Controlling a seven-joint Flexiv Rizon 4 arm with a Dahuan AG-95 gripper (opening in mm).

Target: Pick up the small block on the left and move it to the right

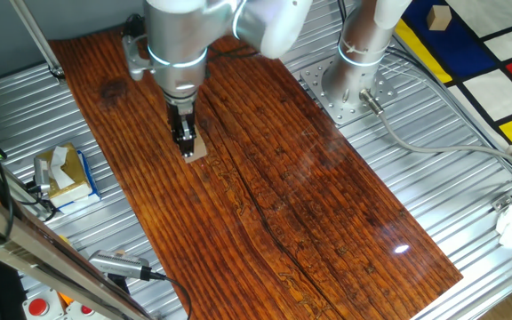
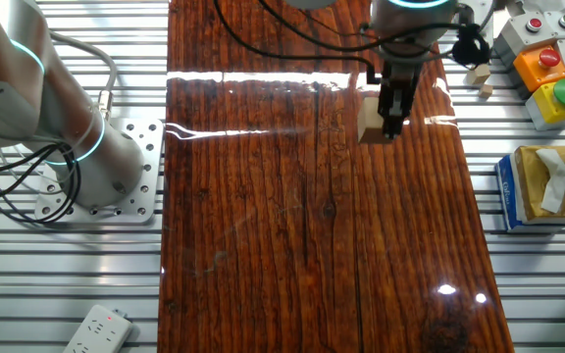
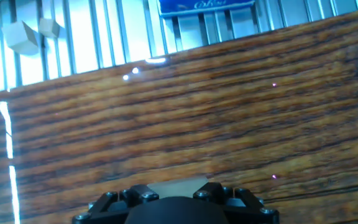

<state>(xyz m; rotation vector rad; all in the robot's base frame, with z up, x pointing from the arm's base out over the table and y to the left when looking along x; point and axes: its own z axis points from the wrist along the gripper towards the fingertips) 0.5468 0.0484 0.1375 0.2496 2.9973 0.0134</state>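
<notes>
On the far left of one fixed view, a yellow-and-blue tissue box (image 1: 64, 174) sits on the ribbed metal surface (image 1: 434, 178), off the edge of the wooden worktop (image 1: 265, 196). Moving right, the silver arm (image 1: 178, 49) comes straight down over the wood, and its gripper (image 1: 185, 142) points at the boards. Right at its tip is the small block (image 1: 195, 149), a plain tan cube, tucked between the dark fingers (image 1: 183, 133) and pinched by them; whether it touches the wood or hangs just above it cannot be told. Further right stands the arm's round base (image 1: 349, 76) on its drilled plate.

From the other fixed view the small block (image 2: 370, 120) shows pale against the glossy worktop (image 2: 312, 226), with the fingers (image 2: 394, 110) closed narrow against its side. To the right, the tissue box (image 2: 542, 184) and coloured push buttons (image 2: 552, 74) line the metal rail.

The hand view looks across the wood grain; a pale sliver of the small block (image 3: 178, 186) peeks above the dark gripper body at the bottom edge.
</notes>
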